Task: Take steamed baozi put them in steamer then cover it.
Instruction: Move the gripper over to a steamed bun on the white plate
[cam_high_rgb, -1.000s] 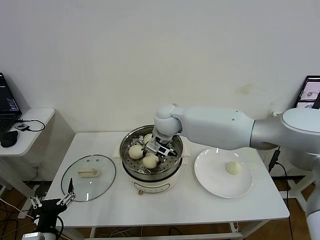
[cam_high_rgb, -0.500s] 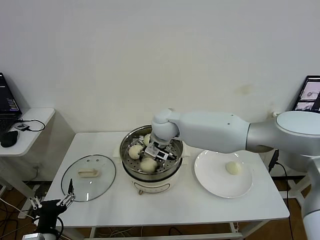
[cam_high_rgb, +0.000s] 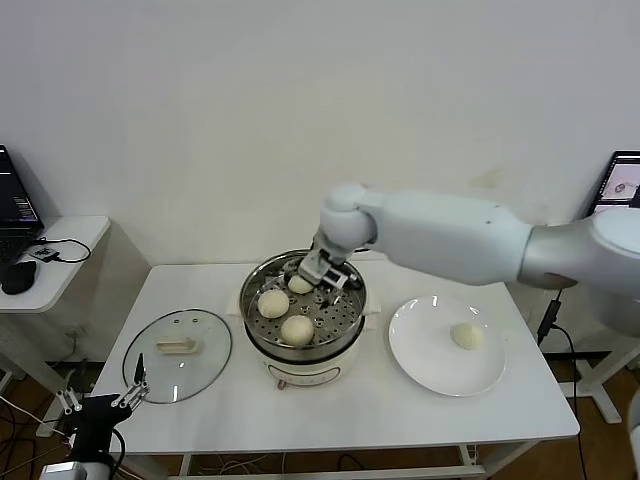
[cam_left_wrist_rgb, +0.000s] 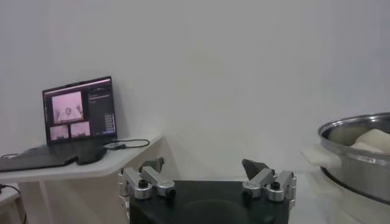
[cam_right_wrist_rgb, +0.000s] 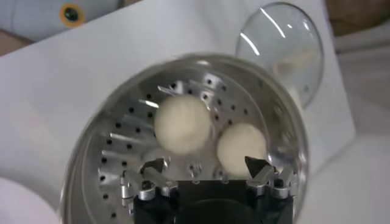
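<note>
The steel steamer (cam_high_rgb: 338, 349) stands mid-table on its cream base. Three cream baozi lie on its perforated tray, at the left (cam_high_rgb: 273, 303), front (cam_high_rgb: 297, 329) and back (cam_high_rgb: 300, 285). A fourth baozi (cam_high_rgb: 466, 335) lies on the white plate (cam_high_rgb: 430, 362) to the right. My right gripper (cam_high_rgb: 323, 281) hangs open and empty over the back of the steamer; its wrist view shows two baozi (cam_right_wrist_rgb: 182, 123) (cam_right_wrist_rgb: 242, 146) on the tray beyond its open gripper (cam_right_wrist_rgb: 206, 165). The glass cover (cam_high_rgb: 178, 355) lies flat on the table, left of the steamer. My left gripper (cam_high_rgb: 100, 402) is parked open by the table's front left corner.
A side desk (cam_high_rgb: 60, 240) with a laptop stands at the far left; the laptop (cam_left_wrist_rgb: 79, 119) also shows in the left wrist view, with the steamer's rim (cam_left_wrist_rgb: 359, 131) beside it. A monitor (cam_high_rgb: 622, 185) stands at the far right. The wall runs close behind the table.
My right gripper has let go of a baozi at the front of the steamer tray and has risen and drawn back toward the pot's rear. The left arm has not moved.
</note>
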